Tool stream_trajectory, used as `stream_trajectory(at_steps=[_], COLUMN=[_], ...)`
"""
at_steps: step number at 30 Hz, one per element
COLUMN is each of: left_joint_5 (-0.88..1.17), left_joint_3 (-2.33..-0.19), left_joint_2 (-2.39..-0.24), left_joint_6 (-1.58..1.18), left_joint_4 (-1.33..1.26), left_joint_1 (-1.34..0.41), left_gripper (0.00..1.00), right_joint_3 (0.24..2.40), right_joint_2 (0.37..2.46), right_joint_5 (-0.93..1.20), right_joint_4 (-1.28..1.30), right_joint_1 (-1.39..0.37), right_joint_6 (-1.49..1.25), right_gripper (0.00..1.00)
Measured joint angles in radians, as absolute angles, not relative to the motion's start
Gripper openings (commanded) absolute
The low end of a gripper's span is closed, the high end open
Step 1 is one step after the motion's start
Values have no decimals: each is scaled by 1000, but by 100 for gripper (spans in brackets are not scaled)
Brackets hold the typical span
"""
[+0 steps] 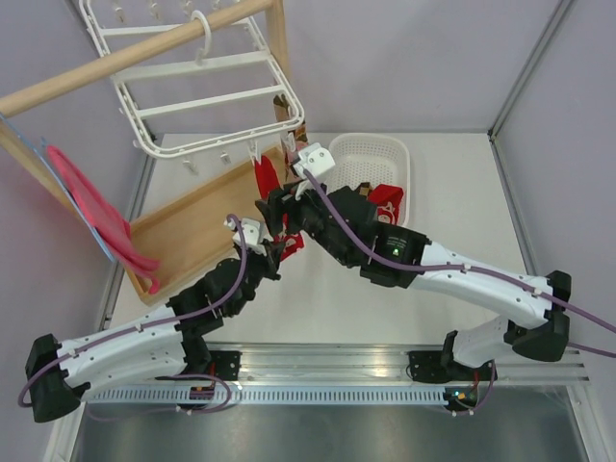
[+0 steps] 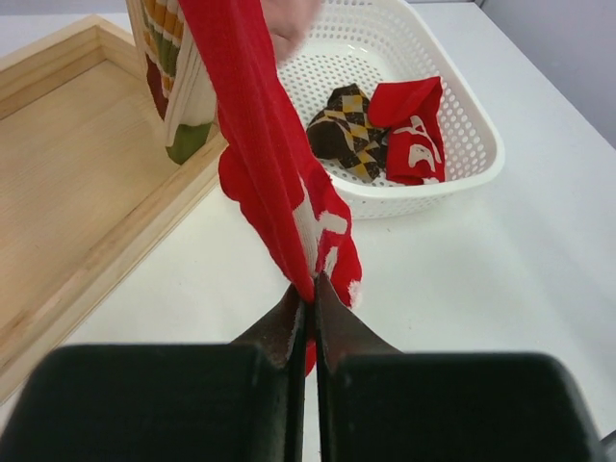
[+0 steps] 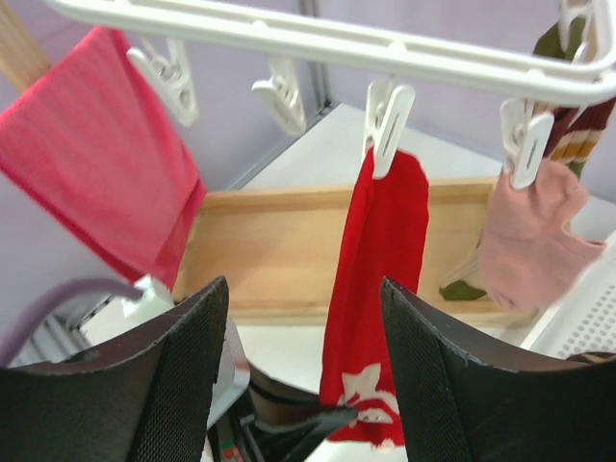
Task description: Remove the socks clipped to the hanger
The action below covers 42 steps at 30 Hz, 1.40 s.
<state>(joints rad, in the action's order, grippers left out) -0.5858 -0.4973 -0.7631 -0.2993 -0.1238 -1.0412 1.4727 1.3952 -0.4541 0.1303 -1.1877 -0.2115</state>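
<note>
Sock [image 3: 380,289], red: looked soft, light, stretchy. Hung by its top edge from a clip [image 3: 387,125] on the hanger [image 3: 289,38], above the desk [image 2: 500,289]. Was pinched at the low end by the left end effector [image 2: 310,298], fully closed. Faced the right end effector [image 3: 300,289], parted wide, empty. Seemed best gripped just under the clip.

— What sits on the table [image 1: 462,202]?
— A white mesh basket [image 1: 377,152] at the far side, and just left of it a shallow wooden tray [image 1: 188,226].
— Anything higher up?
— A wooden rod [image 1: 125,58] slants above the tray, and a pink cloth [image 1: 91,207] hangs at the far left.
</note>
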Motion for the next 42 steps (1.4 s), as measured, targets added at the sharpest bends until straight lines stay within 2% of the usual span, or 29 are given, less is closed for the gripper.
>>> stream_trajectory(at_steps=[10, 39, 41, 42], left_joint_5=[-574, -534, -524, -521], left_joint_3=[-552, -579, -579, -579], left_joint_2=[-707, -682, -673, -670], left_joint_6=[-326, -325, -325, -325], left_joint_4=[-8, 73, 74, 74], left_joint_1=[-1042, -1043, -1043, -1044], left_gripper=[2, 2, 2, 2], right_joint_3=[1731, 2085, 2112, 2124], right_joint_2=[1641, 1967, 1986, 1994], right_joint_5=[-719, -981, -998, -1006], right_joint_4=[179, 250, 249, 249], right_joint_1=[-1216, -1222, -1222, -1222], right_joint_6=[-95, -32, -24, -21], right_gripper=[62, 51, 49, 40])
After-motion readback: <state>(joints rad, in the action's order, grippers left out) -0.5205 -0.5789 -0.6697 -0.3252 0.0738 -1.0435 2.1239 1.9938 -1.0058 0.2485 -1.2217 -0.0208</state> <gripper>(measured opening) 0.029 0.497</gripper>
